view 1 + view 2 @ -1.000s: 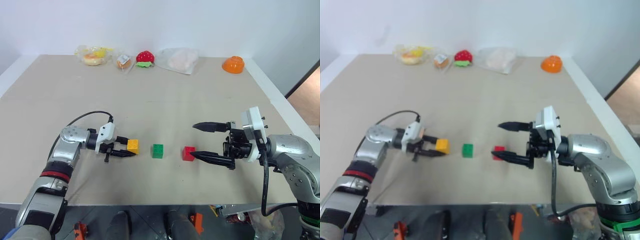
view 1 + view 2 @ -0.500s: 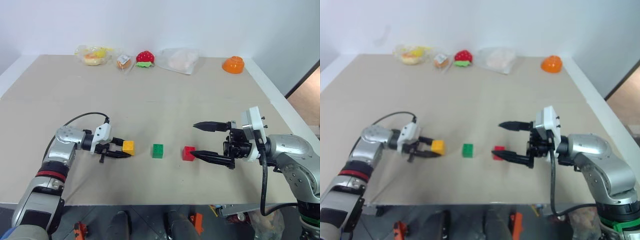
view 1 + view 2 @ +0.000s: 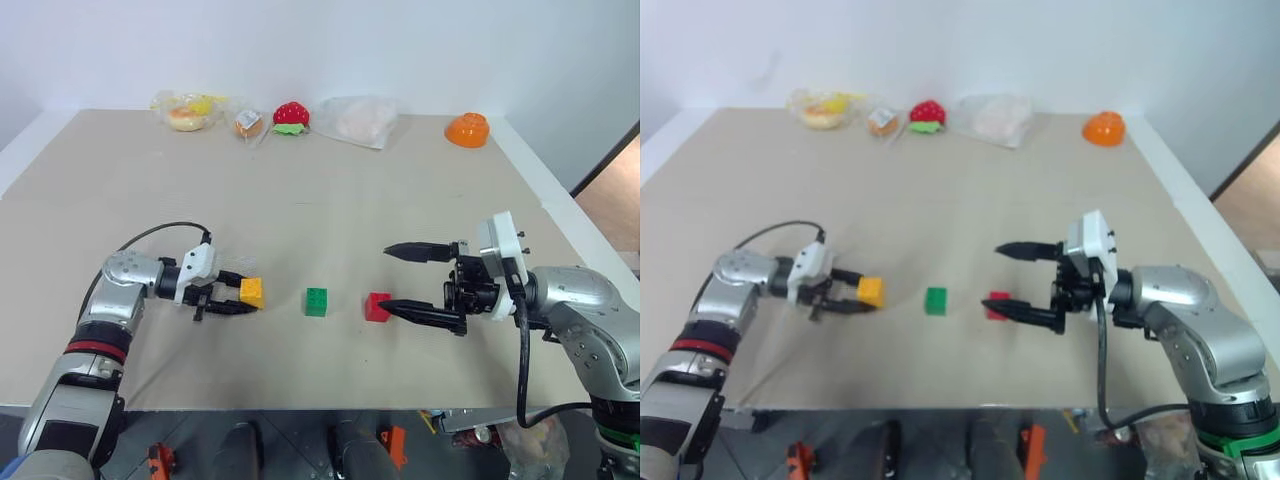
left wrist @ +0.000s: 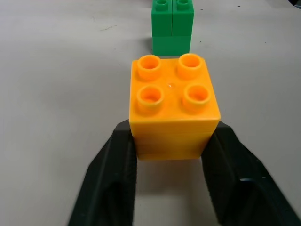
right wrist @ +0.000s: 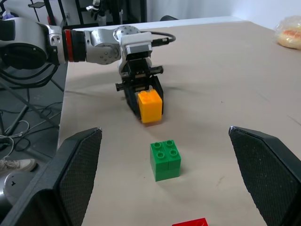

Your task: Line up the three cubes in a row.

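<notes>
1. Far left you've got the left gripper (image 3: 243, 293), lying low over the beige table (image 3: 330, 200) and pointing toward the middle. Its two black fingers (image 4: 113, 179) sit on either side of the yellow-orange cube (image 3: 251, 292), right up against its sides. Can't honestly tell if they're squeezing it or just resting there.
2. That yellow-orange cube is a chunky little block with four round studs on top in a two-by-two grid, sitting flat on the table near the front edge.
3. Next over is the green cube (image 3: 316, 301), same size, same four studs, with a seam down the middle. It stands on its own, nothing touching it.
4. Then the red cube (image 3: 377, 306), near the green one and roughly on the same line. The three make a loose row across the front of the table.
5. On the right, the right gripper (image 3: 393, 279) has its fingers spread wide, holding nothing. The lower fingertip (image 3: 387, 305) is well above the table, not down beside the red cube.
</notes>
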### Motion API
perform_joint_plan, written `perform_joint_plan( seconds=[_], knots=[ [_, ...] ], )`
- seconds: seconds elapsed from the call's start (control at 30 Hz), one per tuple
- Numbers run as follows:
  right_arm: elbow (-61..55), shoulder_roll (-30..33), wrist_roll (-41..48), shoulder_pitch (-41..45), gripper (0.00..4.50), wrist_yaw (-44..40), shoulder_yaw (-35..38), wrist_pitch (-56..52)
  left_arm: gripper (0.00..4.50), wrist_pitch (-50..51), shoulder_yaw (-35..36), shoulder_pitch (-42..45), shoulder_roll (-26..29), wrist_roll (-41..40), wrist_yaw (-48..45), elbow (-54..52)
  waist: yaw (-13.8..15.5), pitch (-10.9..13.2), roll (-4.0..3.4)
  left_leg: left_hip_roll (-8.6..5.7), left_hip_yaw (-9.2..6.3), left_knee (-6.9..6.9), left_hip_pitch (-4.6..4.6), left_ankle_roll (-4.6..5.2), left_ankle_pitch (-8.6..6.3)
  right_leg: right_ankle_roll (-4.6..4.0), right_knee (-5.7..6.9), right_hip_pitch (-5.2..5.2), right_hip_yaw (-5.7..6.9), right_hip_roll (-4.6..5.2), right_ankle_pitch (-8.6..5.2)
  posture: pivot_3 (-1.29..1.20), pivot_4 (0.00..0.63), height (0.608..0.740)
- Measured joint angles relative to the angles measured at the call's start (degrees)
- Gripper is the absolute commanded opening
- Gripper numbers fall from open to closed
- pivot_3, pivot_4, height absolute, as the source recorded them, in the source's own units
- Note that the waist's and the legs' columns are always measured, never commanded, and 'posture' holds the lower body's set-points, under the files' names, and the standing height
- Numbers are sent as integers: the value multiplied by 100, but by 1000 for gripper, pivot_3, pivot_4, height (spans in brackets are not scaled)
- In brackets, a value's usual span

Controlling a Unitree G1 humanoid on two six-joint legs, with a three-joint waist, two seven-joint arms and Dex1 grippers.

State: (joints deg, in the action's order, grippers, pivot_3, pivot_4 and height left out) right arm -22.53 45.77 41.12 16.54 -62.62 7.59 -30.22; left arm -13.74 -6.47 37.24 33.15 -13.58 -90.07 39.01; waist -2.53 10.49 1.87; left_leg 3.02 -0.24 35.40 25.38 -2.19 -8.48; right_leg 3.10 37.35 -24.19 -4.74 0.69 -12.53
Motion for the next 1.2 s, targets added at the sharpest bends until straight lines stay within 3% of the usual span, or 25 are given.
perform_joint_plan(
  seconds=[0.1,0.4,0.57,0.77,0.83,1.0,1.07,1.2],
  knots=[
    [18,0,-24,1,4500,6,-1,10,4376,-55,-1,0,-112,6,85,101,0,0,0,0,0,0,0,0,0,0,0,0,0,0,0,0,150,740],
    [29,0,-36,2,4500,7,0,12,4463,-206,31,-36,31,11,59,105,-3,0,0,1,0,0,0,0,0,0,0,-1,0,-1,0,0,150,740],
    [54,4,-33,47,4500,-24,-2,11,4463,224,98,-426,788,-230,-146,-238,-25,0,0,12,5,-5,-1,-1,-1,-5,1,-7,0,-4,-1,0,150,740],
    [268,26,-44,257,4500,-146,-32,40,4463,1795,99,-1706,2508,-1279,-218,-2052,-24,2,-2,36,25,-11,-13,-10,-7,-28,2,-13,11,3,-6,0,150,740],
    [327,23,-83,297,4500,-182,-62,61,4463,2140,355,-1835,2509,-1434,-13,-2241,5,4,-6,43,30,-10,-12,-7,-5,-30,2,-11,25,9,-7,0,150,740],
    [581,18,-288,147,4500,-92,-18,220,4463,3086,1442,-2081,1947,-1646,1934,-2680,22,2,-2,55,48,-2,-6,-5,-3,-33,1,-2,49,26,-9,0,150,740],
    [622,7,-324,-248,4500,45,177,239,4463,3560,1720,-2330,1694,-1796,2625,-3247,26,2,-1,50,53,-4,0,-9,-6,-23,0,-2,48,31,-16,0,150,740],
    [635,-4,-382,-906,4500,257,434,250,4463,3775,1872,-3038,1383,-1886,3084,-3976,12,1,-1,51,60,-11,-3,-10,-20,-27,1,-6,45,28,-33,0,150,740]
  ],
)
